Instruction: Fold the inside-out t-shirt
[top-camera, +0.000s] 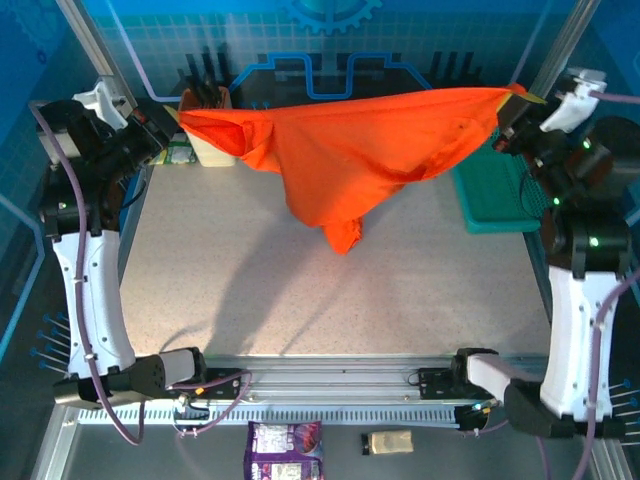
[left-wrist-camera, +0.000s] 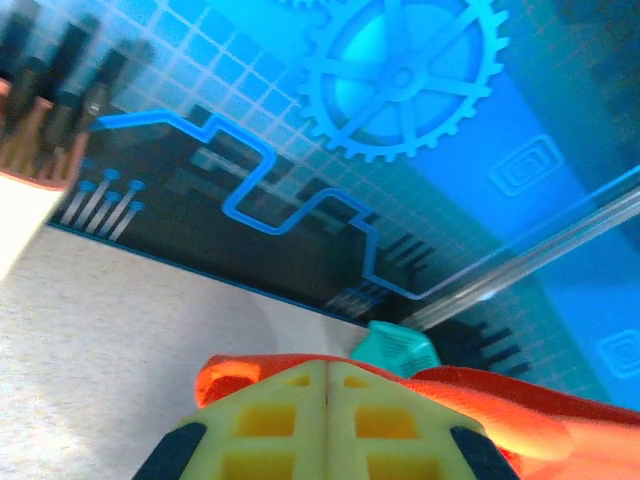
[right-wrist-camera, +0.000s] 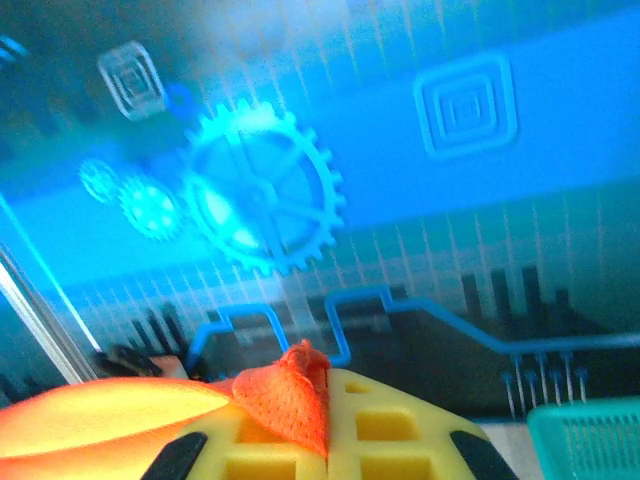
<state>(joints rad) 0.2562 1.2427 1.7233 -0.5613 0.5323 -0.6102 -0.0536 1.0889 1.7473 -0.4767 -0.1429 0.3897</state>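
The inside-out t-shirt (top-camera: 350, 150), bright orange-red, hangs stretched in the air across the back of the table, its middle sagging down to a bunched tail just over the tabletop. My left gripper (top-camera: 172, 118) is shut on its left end at the far left. In the left wrist view the yellow jaws meet at my left gripper (left-wrist-camera: 328, 368), with orange cloth (left-wrist-camera: 520, 410) spilling out to the right. My right gripper (top-camera: 512, 100) is shut on the shirt's right end. A fold of orange fabric (right-wrist-camera: 290, 400) pokes out between the jaws of my right gripper (right-wrist-camera: 328, 385).
A teal-green mesh basket (top-camera: 495, 195) lies at the back right under the right arm. A cream holder with dark tools (top-camera: 208, 125) stands at the back left, close to the left gripper. The speckled tabletop (top-camera: 330, 280) stretches below the shirt.
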